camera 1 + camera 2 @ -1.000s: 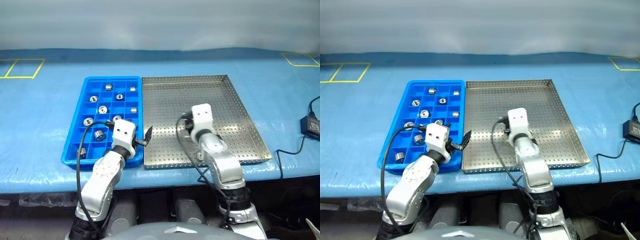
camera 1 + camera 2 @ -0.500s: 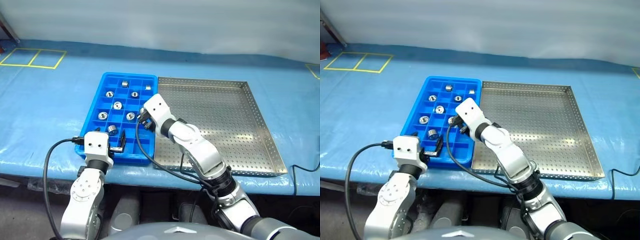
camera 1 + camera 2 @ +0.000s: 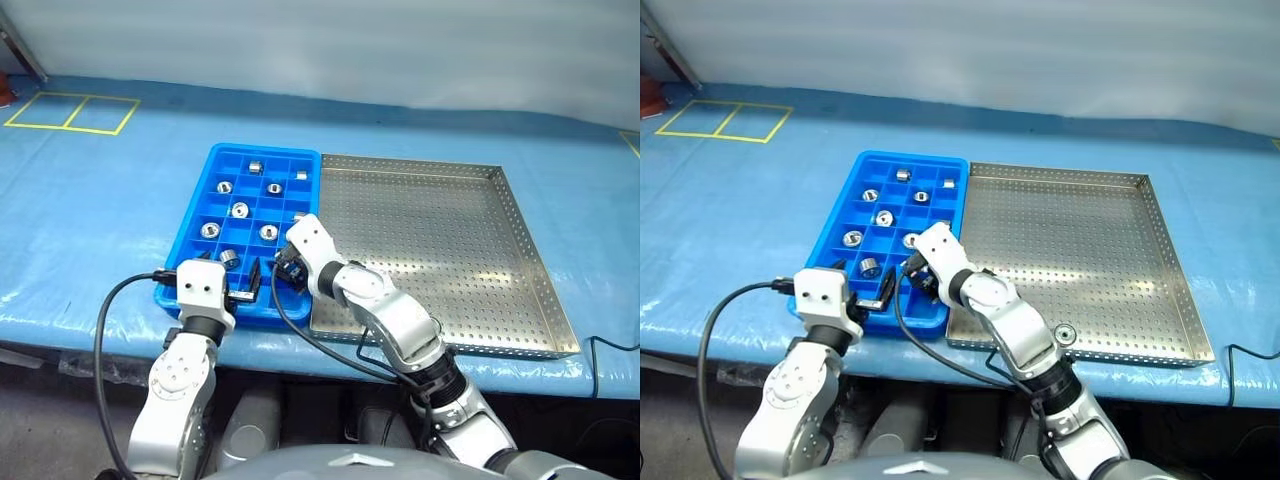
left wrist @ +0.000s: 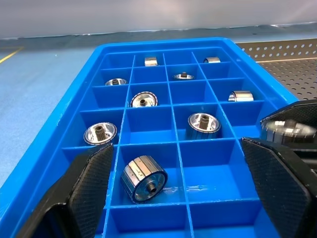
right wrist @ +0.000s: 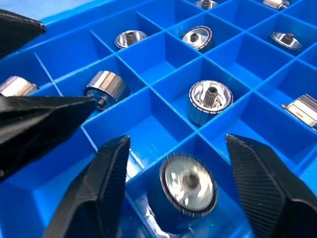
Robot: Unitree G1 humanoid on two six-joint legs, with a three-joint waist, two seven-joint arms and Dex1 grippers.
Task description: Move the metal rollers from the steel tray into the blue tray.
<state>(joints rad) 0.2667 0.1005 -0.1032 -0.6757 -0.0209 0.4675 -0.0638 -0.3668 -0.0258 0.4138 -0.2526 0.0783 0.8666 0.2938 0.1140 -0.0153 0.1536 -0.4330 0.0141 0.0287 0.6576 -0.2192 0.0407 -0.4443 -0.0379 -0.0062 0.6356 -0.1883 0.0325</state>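
Your right gripper (image 5: 173,163) has its black fingers spread, with a shiny ribbed metal roller (image 5: 187,187) sitting loose in the cell between them, near edge of the bright blue gridded plastic tray (image 3: 190,225). Left gripper (image 4: 181,183) is wide open and empty at that same near edge. Other rollers fill cells further back. One roller (image 3: 1065,335) remains near the front edge of the perforated steel tray (image 3: 520,250).
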